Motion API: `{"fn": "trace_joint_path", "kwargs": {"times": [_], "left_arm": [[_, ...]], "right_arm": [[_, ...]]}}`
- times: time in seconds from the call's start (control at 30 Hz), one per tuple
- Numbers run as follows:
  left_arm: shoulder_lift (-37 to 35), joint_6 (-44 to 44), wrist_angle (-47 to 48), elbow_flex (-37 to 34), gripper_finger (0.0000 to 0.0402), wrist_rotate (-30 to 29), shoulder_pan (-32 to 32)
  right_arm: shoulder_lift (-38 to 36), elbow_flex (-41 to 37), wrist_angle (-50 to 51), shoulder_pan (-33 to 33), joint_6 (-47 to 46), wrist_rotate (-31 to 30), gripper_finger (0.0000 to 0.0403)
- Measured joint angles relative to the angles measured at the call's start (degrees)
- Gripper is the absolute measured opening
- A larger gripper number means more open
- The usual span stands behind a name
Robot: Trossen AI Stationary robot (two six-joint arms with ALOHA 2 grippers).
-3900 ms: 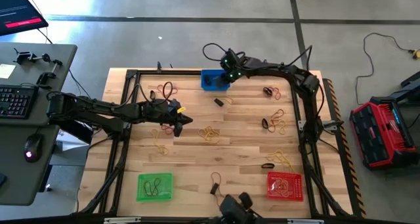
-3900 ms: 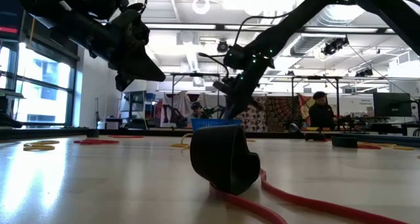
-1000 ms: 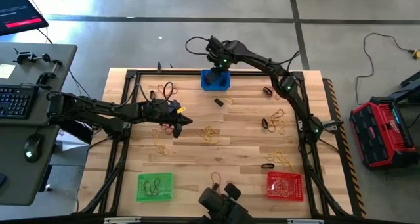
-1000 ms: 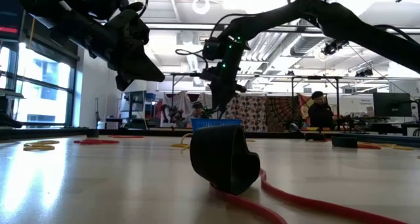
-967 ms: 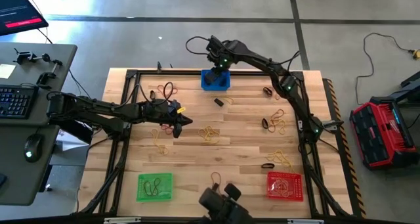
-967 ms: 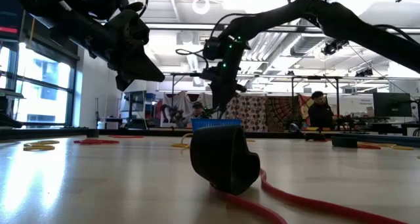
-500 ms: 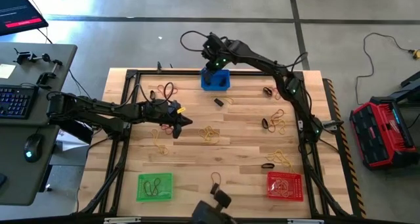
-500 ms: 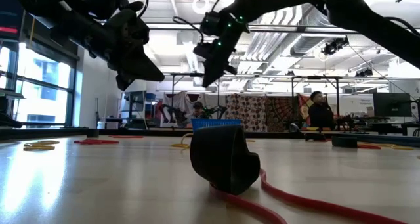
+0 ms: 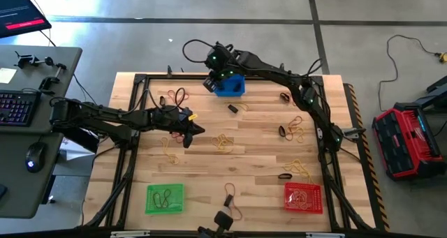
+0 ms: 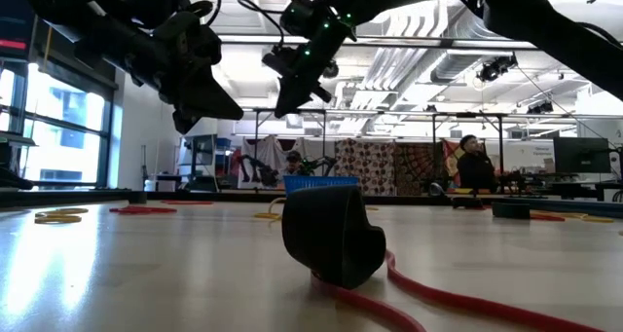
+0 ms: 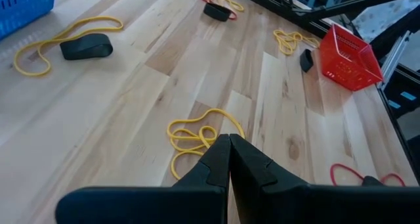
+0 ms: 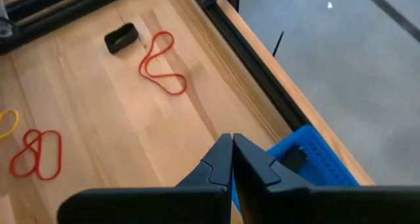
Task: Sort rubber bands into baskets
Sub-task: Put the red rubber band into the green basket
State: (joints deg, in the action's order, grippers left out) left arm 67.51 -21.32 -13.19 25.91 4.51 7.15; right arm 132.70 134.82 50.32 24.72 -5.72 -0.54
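We see the wooden slatted table [image 9: 251,137], with the small blue plastic mesh basket [image 9: 230,86] at its far edge. Our right gripper [image 9: 209,82] hangs beside it, fingers pressed together, empty. Our left gripper [image 9: 198,130], likewise closed and empty, hovers near loose yellow rubber bands [image 9: 223,142].

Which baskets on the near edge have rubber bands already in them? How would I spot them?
Look at the wooden table from above and find the near edge, the one opposite the blue basket. Two baskets sit along it; go to the corner on the left arm's side. That green basket has dark bands lying inside, and the red basket has bands inside too.
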Motion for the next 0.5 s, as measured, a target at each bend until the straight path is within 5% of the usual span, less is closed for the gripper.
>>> {"fn": "trace_joint_path", "kwargs": {"times": [0.5], "left_arm": [[0.0, 0.0, -0.1, 0.0, 0.0000, 0.0, 0.0]], "right_arm": [[0.1, -3.8, -7.0, -1.5, -2.2, 0.0, 0.0000]]}}
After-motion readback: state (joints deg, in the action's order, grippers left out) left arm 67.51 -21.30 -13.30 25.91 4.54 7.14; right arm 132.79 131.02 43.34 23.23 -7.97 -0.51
